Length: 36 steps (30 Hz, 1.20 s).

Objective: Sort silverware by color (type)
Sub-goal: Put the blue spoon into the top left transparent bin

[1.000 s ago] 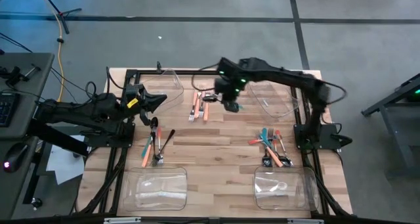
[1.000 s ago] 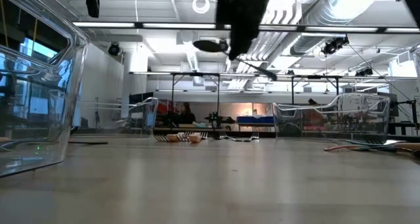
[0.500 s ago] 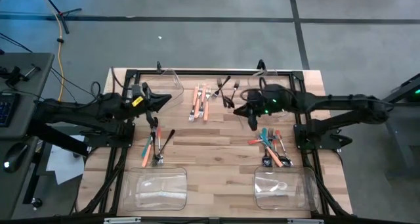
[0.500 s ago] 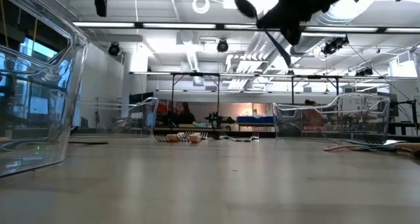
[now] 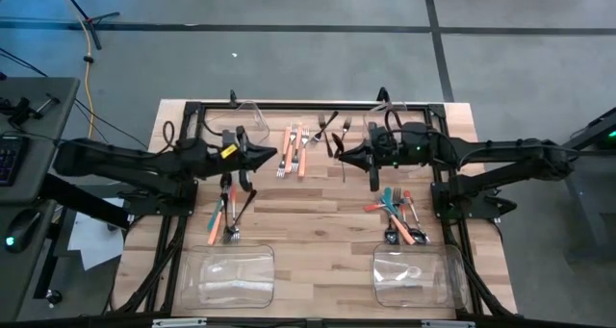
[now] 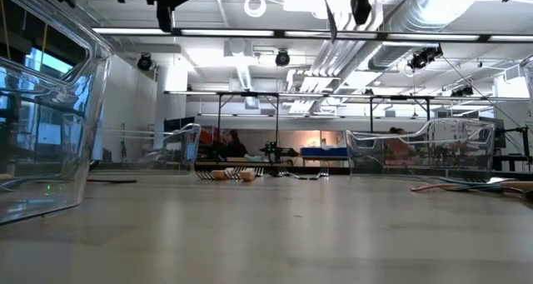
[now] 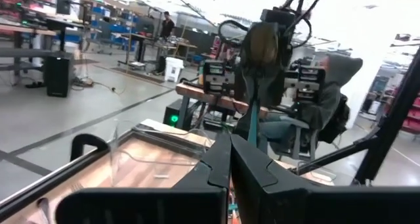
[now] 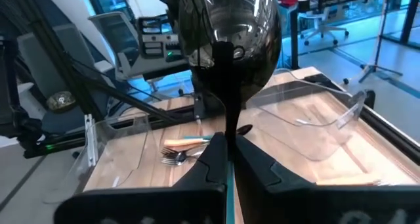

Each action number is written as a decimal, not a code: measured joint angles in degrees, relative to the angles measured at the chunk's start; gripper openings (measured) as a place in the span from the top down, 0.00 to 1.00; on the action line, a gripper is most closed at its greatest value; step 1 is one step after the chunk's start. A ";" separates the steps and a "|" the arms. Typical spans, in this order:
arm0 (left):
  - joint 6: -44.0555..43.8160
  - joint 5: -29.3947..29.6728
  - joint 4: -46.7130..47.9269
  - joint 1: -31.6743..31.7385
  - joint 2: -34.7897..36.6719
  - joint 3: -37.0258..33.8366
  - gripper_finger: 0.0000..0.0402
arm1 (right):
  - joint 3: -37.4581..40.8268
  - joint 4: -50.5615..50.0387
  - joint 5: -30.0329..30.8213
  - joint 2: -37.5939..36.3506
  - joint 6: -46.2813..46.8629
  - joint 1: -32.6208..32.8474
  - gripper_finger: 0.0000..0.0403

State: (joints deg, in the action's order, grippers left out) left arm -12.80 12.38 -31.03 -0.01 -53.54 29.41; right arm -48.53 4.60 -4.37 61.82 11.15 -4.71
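Teal-handled spoon (image 8: 226,37) upright — bowl up — pinched in closed right hand (image 8: 226,159).

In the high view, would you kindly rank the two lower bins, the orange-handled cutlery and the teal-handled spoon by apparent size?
1. Lower-left bin and lower-right bin: alike, largest.
2. Orange-handled cutlery.
3. Teal-handled spoon.

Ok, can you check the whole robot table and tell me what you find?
Surface: wooden table, flat.
Job's things: silverware in piles: orange forks, dark forks, mixed pile, teal and red pile.
Clutter: clear bins, one at each corner.
Grippers: left gripper shut, holding nothing; right gripper shut on teal-handled spoon, above the table.
Cables: yellow cable on the floor.
Surroundings: seated person beyond the table.
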 joint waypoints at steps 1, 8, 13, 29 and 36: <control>-0.02 -0.38 -0.82 0.00 -0.64 0.00 1.00 | -0.09 0.01 -0.36 0.00 -0.06 0.00 1.00; -0.54 -0.94 0.17 0.00 -3.55 2.20 0.93 | -0.12 -0.07 -1.26 0.00 0.33 0.00 1.00; 0.92 -2.55 8.18 0.00 -6.90 8.78 0.81 | -0.18 1.09 0.04 1.03 0.00 0.00 1.00; 0.43 -7.76 9.05 0.03 -26.33 21.61 0.49 | -0.20 21.22 -0.84 11.96 1.22 0.00 1.00; -0.17 -7.61 3.87 0.44 -30.29 21.75 0.49 | -0.20 22.67 -1.13 12.66 1.27 0.00 1.00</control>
State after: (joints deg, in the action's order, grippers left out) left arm -12.97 4.78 -27.16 0.43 -83.83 51.16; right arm -48.73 27.27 -5.50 74.48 12.43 -4.71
